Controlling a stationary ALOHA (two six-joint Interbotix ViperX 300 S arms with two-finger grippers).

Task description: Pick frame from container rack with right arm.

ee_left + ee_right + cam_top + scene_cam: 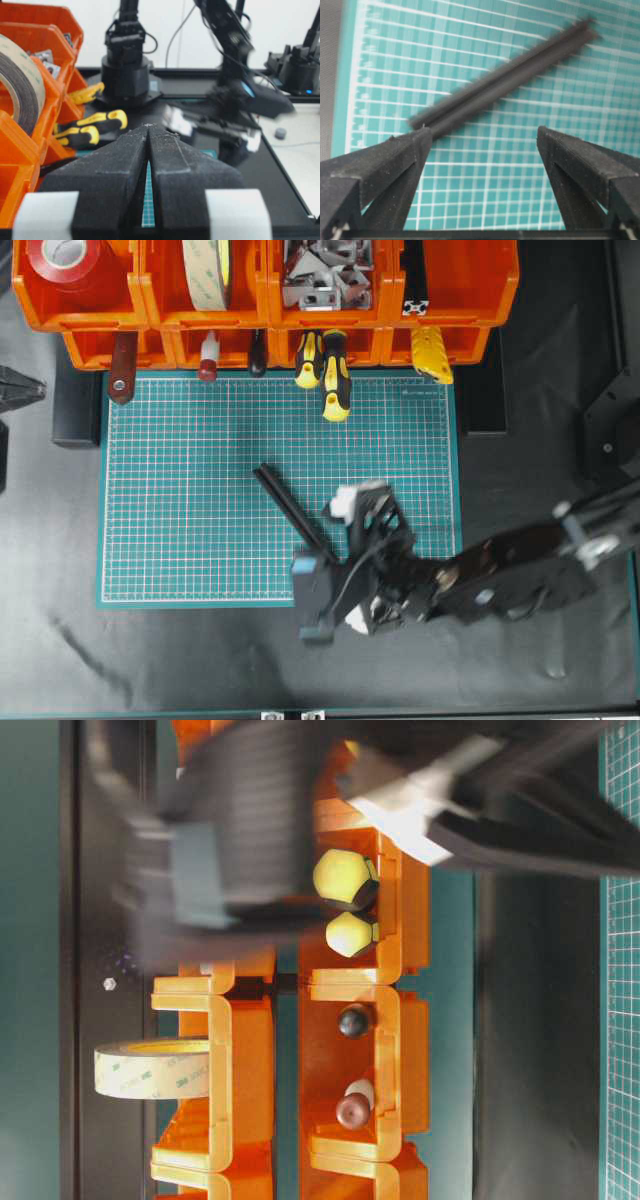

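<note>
Nearest the overhead camera, the right arm (520, 575) reaches in from the right over the lower part of the green cutting mat (190, 490), its tool (335, 560) beside the black frame (290, 505), which lies diagonally on the mat, well clear of the orange container rack (265, 300); another slotted bar end (415, 306) sits in the rack's top right bin. Table-level, blurred arm parts fill the foreground before the rack, where yellow screwdriver handles (345, 880) and a tape roll (150, 1068) show. From the left wrist, the left tool (149, 131) has its jaws pressed together, empty. From the right wrist, the right tool (482, 137) stands wide apart, holding nothing, the frame lying slantwise just beyond its left finger (405, 150).
</note>
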